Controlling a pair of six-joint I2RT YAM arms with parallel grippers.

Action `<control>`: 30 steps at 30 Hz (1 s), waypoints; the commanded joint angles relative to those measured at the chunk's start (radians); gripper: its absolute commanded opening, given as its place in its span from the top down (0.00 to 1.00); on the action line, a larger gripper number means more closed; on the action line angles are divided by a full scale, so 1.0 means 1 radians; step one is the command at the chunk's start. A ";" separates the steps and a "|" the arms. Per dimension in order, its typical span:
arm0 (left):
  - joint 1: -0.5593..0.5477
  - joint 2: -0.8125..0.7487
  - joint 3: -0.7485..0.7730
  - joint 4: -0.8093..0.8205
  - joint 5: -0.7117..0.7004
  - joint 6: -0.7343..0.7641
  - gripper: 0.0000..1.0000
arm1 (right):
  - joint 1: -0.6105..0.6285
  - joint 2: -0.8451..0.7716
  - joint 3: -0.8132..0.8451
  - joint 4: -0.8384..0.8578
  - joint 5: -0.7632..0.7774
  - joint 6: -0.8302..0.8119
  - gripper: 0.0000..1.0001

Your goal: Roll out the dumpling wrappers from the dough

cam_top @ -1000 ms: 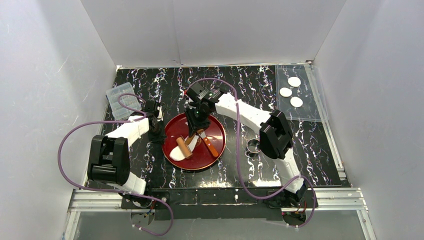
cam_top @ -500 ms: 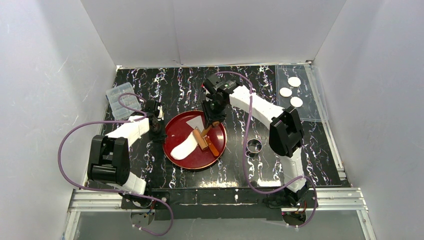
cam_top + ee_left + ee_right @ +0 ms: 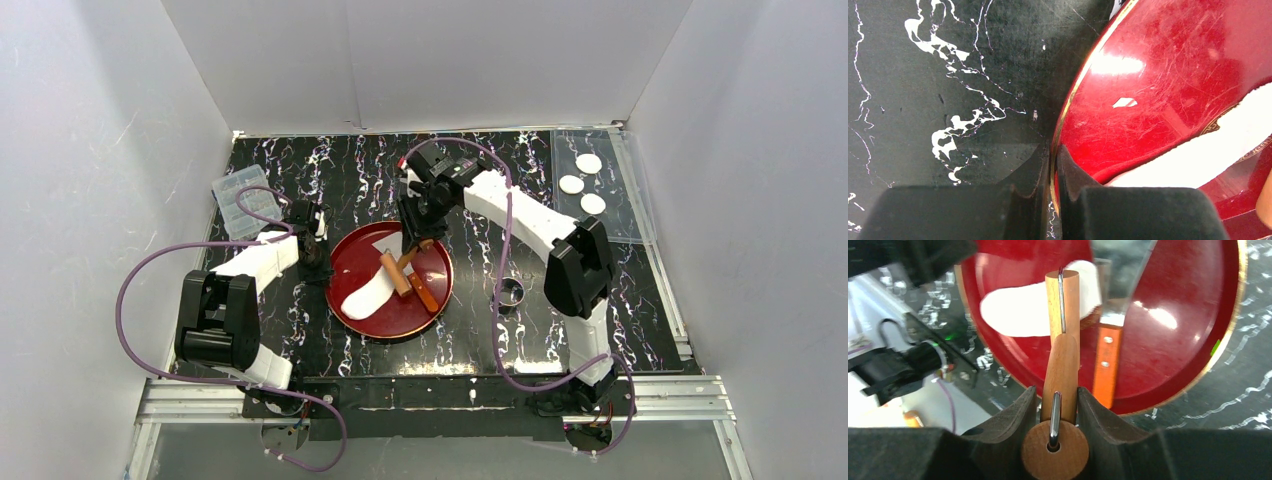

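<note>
A flattened oblong of white dough (image 3: 366, 296) lies on the red plate (image 3: 400, 318). My right gripper (image 3: 413, 238) is shut on the handle of a wooden rolling pin (image 3: 397, 272), whose roller rests at the dough's far end. The right wrist view shows that gripper (image 3: 1057, 391) clamping the rolling pin (image 3: 1062, 305) over the dough (image 3: 1018, 310). My left gripper (image 3: 318, 263) is shut on the plate's left rim; its wrist view has the gripper (image 3: 1054, 150) pinching the gold-edged plate (image 3: 1168, 75) with dough (image 3: 1218, 155) beside it. Three round dumpling wrappers (image 3: 571, 184) lie at the far right.
An orange-handled scraper (image 3: 424, 293) lies on the plate beside the roller, its blade (image 3: 1123, 270) pointing away. A small metal ring (image 3: 510, 292) stands right of the plate. A clear plastic box (image 3: 240, 200) sits far left. The wrappers rest on a clear sheet (image 3: 620, 225).
The right gripper has drawn the rolling pin back along the dough from its near-left end toward the far right, uncovering the strip. The left gripper has kept still on the rim.
</note>
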 commanded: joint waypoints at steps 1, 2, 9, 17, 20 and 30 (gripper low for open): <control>0.007 -0.028 0.017 -0.024 -0.057 0.008 1.00 | 0.042 -0.094 0.001 0.161 -0.181 0.065 0.99; 0.007 -0.028 0.015 -0.024 -0.057 0.008 1.00 | 0.058 -0.069 0.018 0.154 -0.183 0.060 0.99; 0.007 -0.038 0.014 -0.023 -0.060 0.008 1.00 | 0.085 0.085 0.104 0.080 -0.125 0.038 0.99; 0.008 -0.043 0.011 -0.023 -0.060 0.008 1.00 | 0.040 0.167 0.136 -0.107 0.182 0.022 0.99; 0.009 -0.041 0.011 -0.022 -0.058 0.008 1.00 | -0.001 0.151 0.105 -0.123 0.262 0.017 0.99; 0.009 -0.034 0.013 -0.023 -0.063 0.010 1.00 | -0.039 0.121 0.143 -0.130 0.177 -0.004 0.99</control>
